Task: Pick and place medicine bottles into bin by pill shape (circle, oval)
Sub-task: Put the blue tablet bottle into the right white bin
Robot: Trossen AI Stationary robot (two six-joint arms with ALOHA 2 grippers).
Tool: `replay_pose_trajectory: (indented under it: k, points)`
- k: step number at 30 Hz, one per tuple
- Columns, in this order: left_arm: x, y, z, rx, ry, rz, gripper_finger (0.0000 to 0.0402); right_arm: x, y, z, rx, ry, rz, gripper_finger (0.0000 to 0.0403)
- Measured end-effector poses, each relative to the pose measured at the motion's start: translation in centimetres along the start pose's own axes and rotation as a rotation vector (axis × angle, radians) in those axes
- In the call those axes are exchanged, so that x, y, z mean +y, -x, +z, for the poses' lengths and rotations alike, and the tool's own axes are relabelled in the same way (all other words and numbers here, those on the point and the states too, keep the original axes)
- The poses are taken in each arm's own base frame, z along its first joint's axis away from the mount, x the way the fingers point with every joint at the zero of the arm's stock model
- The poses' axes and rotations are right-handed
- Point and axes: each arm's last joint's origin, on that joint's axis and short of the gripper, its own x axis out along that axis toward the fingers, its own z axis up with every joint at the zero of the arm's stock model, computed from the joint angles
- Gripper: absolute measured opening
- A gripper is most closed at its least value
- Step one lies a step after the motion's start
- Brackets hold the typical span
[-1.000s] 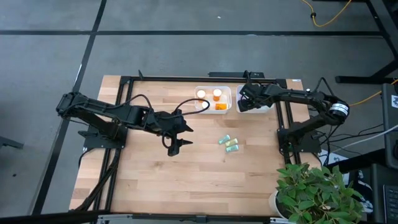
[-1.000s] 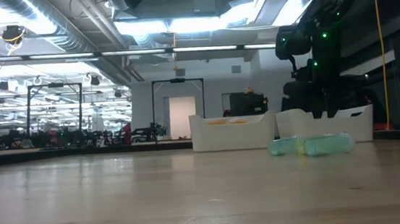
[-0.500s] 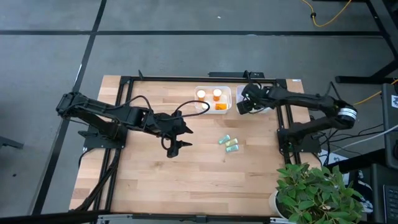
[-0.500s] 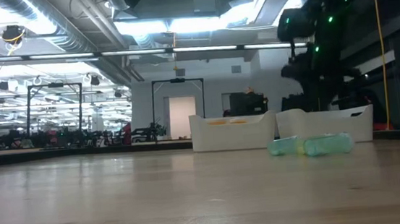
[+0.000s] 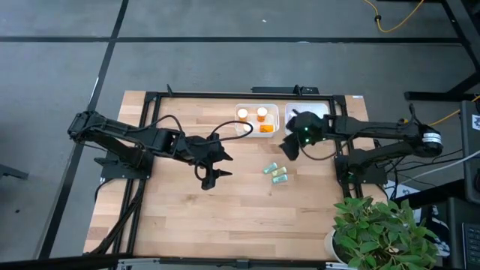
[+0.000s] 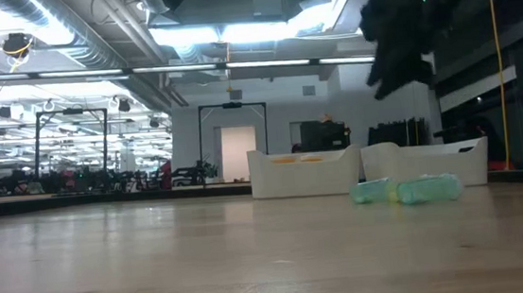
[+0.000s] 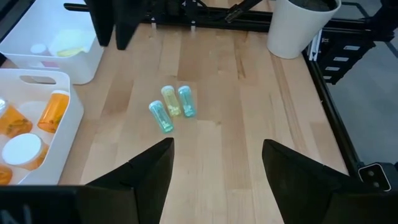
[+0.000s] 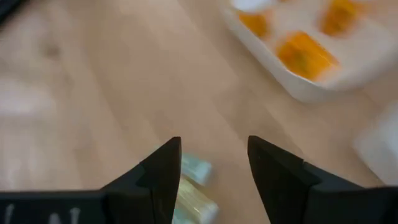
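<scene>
Two bins up top, three loose green bottles mid-table, and my right gripper is hanging over them with nothing in it.

Largest first: I see the wooden table (image 5: 187, 202), then the left arm parked at centre-left with its gripper (image 5: 212, 166) spread wide and empty. My right gripper (image 5: 289, 146) is up off the wood, fingers parted, between the right bin (image 5: 324, 111) and the green bottles (image 5: 276, 172). The left bin (image 5: 246, 129) holds four orange bottles (image 5: 262, 114). The green ones lie on their sides, touching, side by side, long axes running roughly across the table.
</scene>
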Motion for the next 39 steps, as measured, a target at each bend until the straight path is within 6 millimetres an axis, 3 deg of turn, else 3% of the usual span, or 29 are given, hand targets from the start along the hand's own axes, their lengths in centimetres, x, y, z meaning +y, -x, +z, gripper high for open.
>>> replay_pose_trajectory:
  k: [8, 15, 39]
  points:
    - [-0.1, 0.0, 0.0, 0.0, 0.006, -0.002, 0.0237, 3.5, -1.8, 0.3, -0.105, 0.146, 0.149, 0.0187]
    - [-0.1, 0.0, 0.0, 0.0, 0.004, -0.004, 0.0237, 5.0, -4.2, -1.1, -0.012, 0.204, 0.158, 0.0187]
    - [-0.1, 0.0, 0.0, 0.0, 0.003, -0.003, 0.0237, 4.2, -11.0, -4.3, 0.242, 0.588, 0.061, 0.0188]
